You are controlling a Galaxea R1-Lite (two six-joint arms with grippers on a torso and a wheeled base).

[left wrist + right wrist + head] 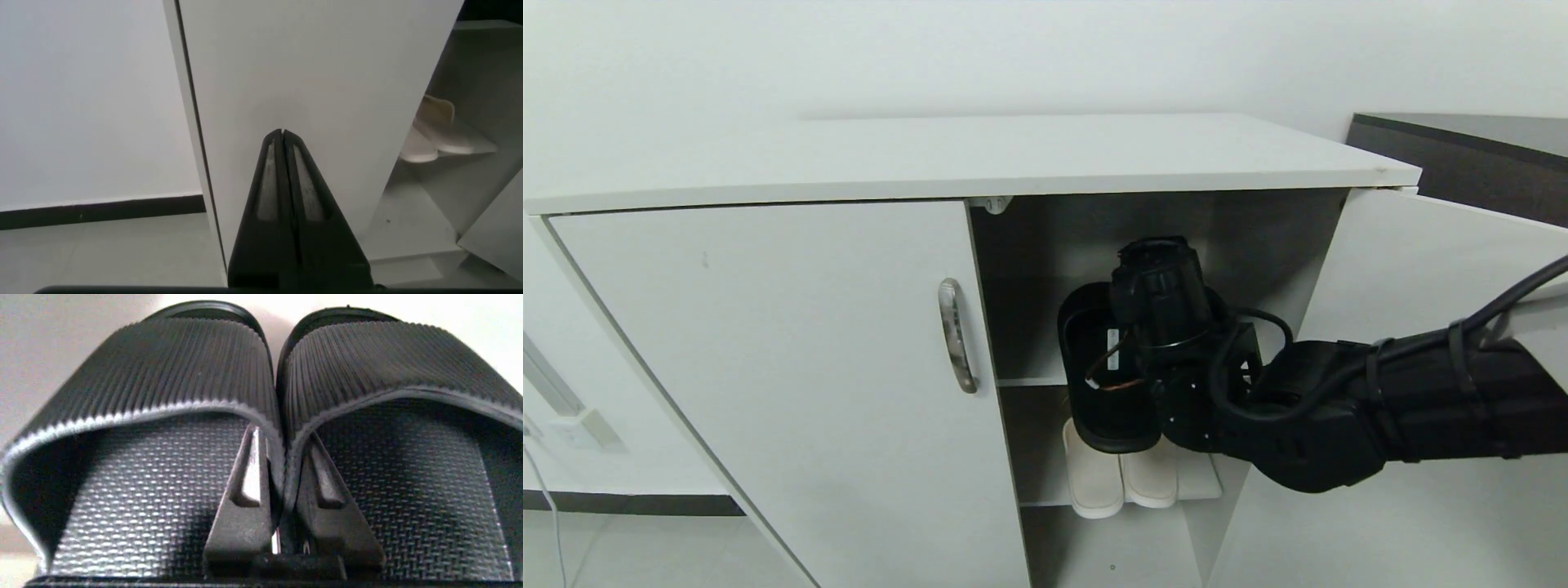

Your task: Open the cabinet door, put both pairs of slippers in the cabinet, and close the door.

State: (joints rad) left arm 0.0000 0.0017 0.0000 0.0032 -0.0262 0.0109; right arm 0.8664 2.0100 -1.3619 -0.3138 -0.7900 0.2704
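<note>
The white cabinet has its right door swung open and its left door closed. A pair of white slippers lies side by side on the lower shelf. My right gripper is shut on the black slippers, pinching the two touching inner strap edges. It holds them soles upright inside the open compartment, just above the white pair. My left gripper is shut with nothing in it, low down in front of the closed left door.
The closed door carries a metal handle near its inner edge. An upper shelf edge runs behind the black slippers. A dark piece of furniture stands at the back right. A wall socket and cable sit low on the left.
</note>
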